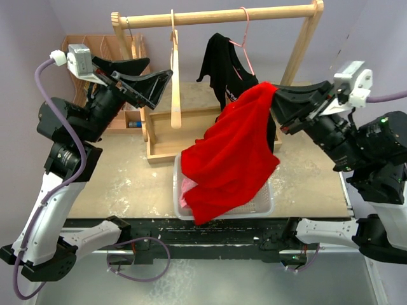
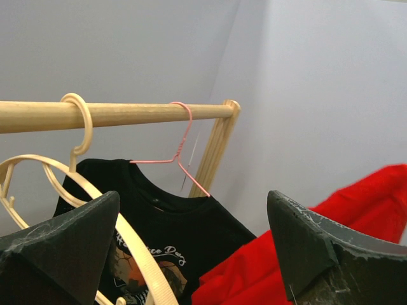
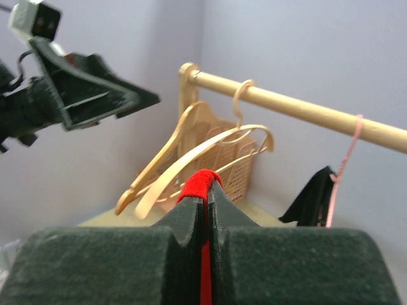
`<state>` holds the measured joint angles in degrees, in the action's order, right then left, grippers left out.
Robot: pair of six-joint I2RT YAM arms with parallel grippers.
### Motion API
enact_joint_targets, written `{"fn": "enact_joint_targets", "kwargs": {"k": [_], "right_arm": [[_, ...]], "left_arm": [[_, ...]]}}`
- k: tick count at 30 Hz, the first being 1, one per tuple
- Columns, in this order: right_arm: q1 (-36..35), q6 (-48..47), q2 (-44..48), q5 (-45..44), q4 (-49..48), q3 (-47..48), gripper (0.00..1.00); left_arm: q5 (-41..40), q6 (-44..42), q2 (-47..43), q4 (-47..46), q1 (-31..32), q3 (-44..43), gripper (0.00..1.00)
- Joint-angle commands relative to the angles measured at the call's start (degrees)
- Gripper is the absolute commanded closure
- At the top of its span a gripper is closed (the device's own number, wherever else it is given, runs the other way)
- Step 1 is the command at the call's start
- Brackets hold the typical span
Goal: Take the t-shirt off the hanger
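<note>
My right gripper (image 3: 205, 190) clamps the red shirt (image 1: 232, 152) above the basket (image 1: 266, 202), ready for dropping it in. My left gripper (image 1: 159, 71) is released, near the hanger (image 1: 175, 95).

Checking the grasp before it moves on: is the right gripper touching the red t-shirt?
Touching. The right wrist view shows the right gripper shut on a fold of the red t-shirt, with the cloth pinched inside it and bulging out at the tip.

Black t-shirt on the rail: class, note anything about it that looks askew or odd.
The black t-shirt hangs lopsided on the pink hanger: the fabric is bunched to one side and much of the wire shows bare above it, so it looks half slipped off.
</note>
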<state>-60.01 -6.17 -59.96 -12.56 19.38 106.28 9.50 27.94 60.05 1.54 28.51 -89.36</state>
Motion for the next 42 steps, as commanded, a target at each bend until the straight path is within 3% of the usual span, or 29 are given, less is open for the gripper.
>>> {"fn": "enact_joint_targets", "kwargs": {"k": [1, 10, 23, 29, 42], "right_arm": [[-0.2, -4.1, 1.4, -6.9, -7.4, 3.2, 1.00], [-0.1, -8.9, 4.8, -16.0, -11.4, 3.5, 1.00], [-0.2, -11.8, 7.0, -20.8, -13.5, 7.0, 1.00], [-0.2, -10.9, 5.6, -20.7, -11.7, 10.2, 1.00], [-0.2, -0.6, -1.2, -12.7, -6.1, 4.5, 1.00]], "left_arm": [[5.2, 0.5, -1.9, -0.6, -0.3, -2.9, 0.01], [8.6, -0.2, -2.7, 1.6, -0.4, -4.3, 0.01], [7.1, -0.9, -2.2, 2.8, -0.4, -5.6, 0.01], [6.6, -0.7, -1.0, 3.0, -0.4, -5.6, 0.01], [3.6, 0.0, -2.8, 4.3, -0.4, 0.2, 0.01]]}}
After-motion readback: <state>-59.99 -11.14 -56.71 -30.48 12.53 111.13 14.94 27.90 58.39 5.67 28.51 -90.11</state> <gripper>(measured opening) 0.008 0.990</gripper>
